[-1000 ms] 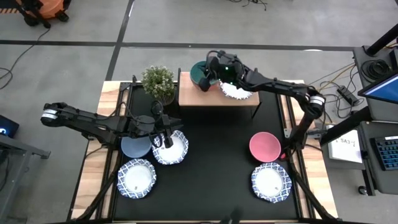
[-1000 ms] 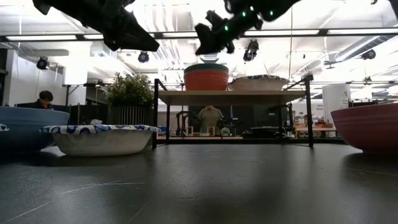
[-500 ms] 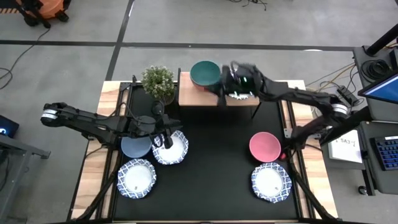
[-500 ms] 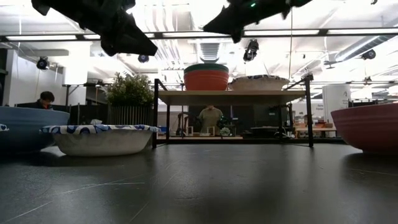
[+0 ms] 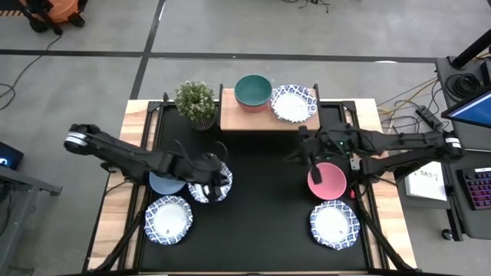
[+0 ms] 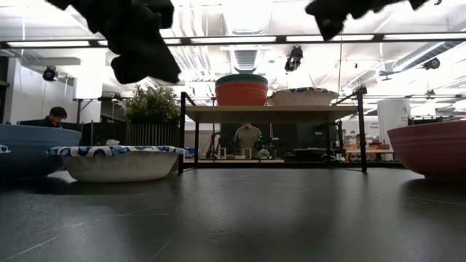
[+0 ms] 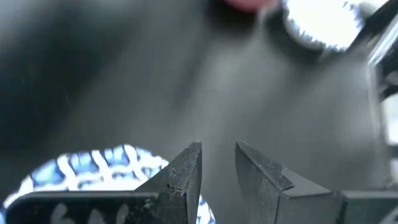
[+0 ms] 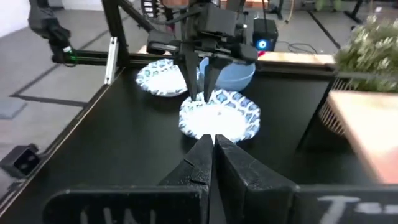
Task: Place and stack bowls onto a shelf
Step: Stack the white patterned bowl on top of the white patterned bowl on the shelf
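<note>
Two grippers over the mat, one empty-handed and one reaching.

Right gripper [image 5: 305, 157], fingers pressed together and holding nothing, has swung back from the shelf [image 5: 234, 116] to hover by the pink bowl [image 5: 327, 180], likely next. Left gripper [image 5: 220, 172], jaws narrowly parted, hangs over a patterned bowl [image 5: 205, 189] beside the grey-blue bowl [image 5: 163, 182]. Already shelved: green bowl [image 5: 252, 90] and another patterned bowl [image 5: 293, 103].

The dark left arm covers part of the plain grey-blue round bowl [image 5: 164, 182] from above. The left wrist view is blurred: a pink smear [image 7: 245, 5] sits at the edge, cut off. In the low view both arms are cut off by the upper edge.
</note>
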Robot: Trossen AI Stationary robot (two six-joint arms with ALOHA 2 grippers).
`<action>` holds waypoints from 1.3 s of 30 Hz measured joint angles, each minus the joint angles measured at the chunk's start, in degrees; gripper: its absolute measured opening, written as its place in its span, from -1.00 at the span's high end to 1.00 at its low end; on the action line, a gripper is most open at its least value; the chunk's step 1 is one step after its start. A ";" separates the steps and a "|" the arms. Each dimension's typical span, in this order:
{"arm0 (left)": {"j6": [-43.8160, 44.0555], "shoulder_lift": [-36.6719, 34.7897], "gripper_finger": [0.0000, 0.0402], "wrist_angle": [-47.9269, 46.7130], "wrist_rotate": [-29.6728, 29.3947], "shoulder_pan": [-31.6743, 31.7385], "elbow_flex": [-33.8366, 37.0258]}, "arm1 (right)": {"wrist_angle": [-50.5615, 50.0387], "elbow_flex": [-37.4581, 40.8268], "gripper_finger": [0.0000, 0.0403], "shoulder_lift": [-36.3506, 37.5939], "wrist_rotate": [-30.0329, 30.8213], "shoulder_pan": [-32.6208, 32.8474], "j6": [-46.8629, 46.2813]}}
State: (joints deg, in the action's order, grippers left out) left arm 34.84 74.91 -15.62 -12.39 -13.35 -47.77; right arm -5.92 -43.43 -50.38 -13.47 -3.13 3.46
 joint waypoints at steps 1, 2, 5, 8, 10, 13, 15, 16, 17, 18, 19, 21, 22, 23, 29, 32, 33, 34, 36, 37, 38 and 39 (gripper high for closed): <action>0.43 2.11 0.60 -2.97 0.08 -0.47 -1.95 | 0.86 1.61 0.96 1.13 0.01 0.34 -0.81; 0.78 4.62 0.60 -6.66 0.14 -0.99 -4.17 | 1.45 3.13 0.96 2.39 -0.01 0.56 -1.00; 0.90 11.73 0.58 -17.35 1.69 -2.03 -10.29 | 2.71 6.46 0.96 5.82 -0.01 0.89 -0.96; -0.90 17.71 0.48 -23.57 4.64 -2.61 -14.91 | 3.82 8.54 0.96 8.44 -0.01 0.89 -0.96; -2.63 21.08 0.39 -26.26 5.89 -2.91 -16.75 | 3.89 9.26 0.96 9.68 -0.01 0.89 -1.06; -3.64 24.40 0.24 -27.59 6.08 -3.13 -18.36 | 4.04 10.00 0.96 11.30 -0.03 0.91 -1.00; -3.67 25.53 0.16 -27.52 6.04 -3.12 -18.89 | 4.10 10.56 0.96 12.07 -0.03 0.91 -0.98; -3.54 26.05 0.13 -27.46 6.03 -3.11 -18.97 | 4.07 10.89 0.96 12.25 -0.03 0.91 -0.98; -3.15 26.42 0.11 -27.46 6.02 -3.10 -18.99 | 4.10 11.19 0.96 12.43 -0.03 0.91 -0.98; -2.69 26.74 0.09 -27.24 5.97 -3.06 -18.92 | 4.12 11.55 0.96 12.56 -0.03 0.91 -0.98; -2.30 26.90 0.09 -26.76 5.95 -3.06 -18.72 | 4.07 11.91 0.96 12.61 -0.03 0.91 -0.98; -1.53 27.14 0.11 -26.53 5.97 -3.06 -18.29 | 4.36 12.27 0.96 12.50 -0.03 0.91 -1.03; -1.15 27.28 0.14 -26.60 5.96 -3.06 -18.13 | 4.40 12.45 0.96 12.44 -0.03 0.91 -1.09; -0.93 27.45 0.19 -26.55 5.97 -3.06 -17.93 | 4.36 12.67 0.96 12.42 -0.03 0.91 -1.09; -0.02 27.63 0.62 -26.59 5.88 -3.07 -17.66 | 4.54 13.41 0.96 12.46 -0.05 0.93 -1.44; -0.13 27.56 0.90 -27.40 5.78 -3.15 -17.90 | 4.51 13.48 0.96 12.44 -0.05 0.93 -1.89; -0.28 27.56 0.94 -28.06 5.86 -3.19 -18.23 | 4.51 13.48 0.96 12.44 -0.05 0.93 -1.86; -0.71 27.50 0.95 -28.70 6.20 -3.30 -18.82 | 4.47 13.48 0.96 12.46 -0.07 0.93 -1.59; -2.30 27.39 0.95 -30.54 7.06 -3.69 -20.70 | 4.26 13.42 0.96 12.57 -0.43 0.93 -0.87; -3.46 27.37 0.97 -31.96 7.19 -3.95 -22.12 | 4.24 13.35 0.96 12.66 -0.59 0.93 -0.44; -4.89 27.37 0.98 -33.46 7.23 -4.22 -23.66 | 4.18 13.35 0.96 12.82 -0.79 0.93 0.09; -6.34 27.37 0.99 -35.03 7.25 -4.43 -25.34 | 4.16 13.34 0.96 12.92 -1.16 0.91 0.58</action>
State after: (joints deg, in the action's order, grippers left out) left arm 28.50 102.28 -50.66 -5.14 -17.78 -73.11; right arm -1.76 -30.09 -37.46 -14.63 -2.22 4.04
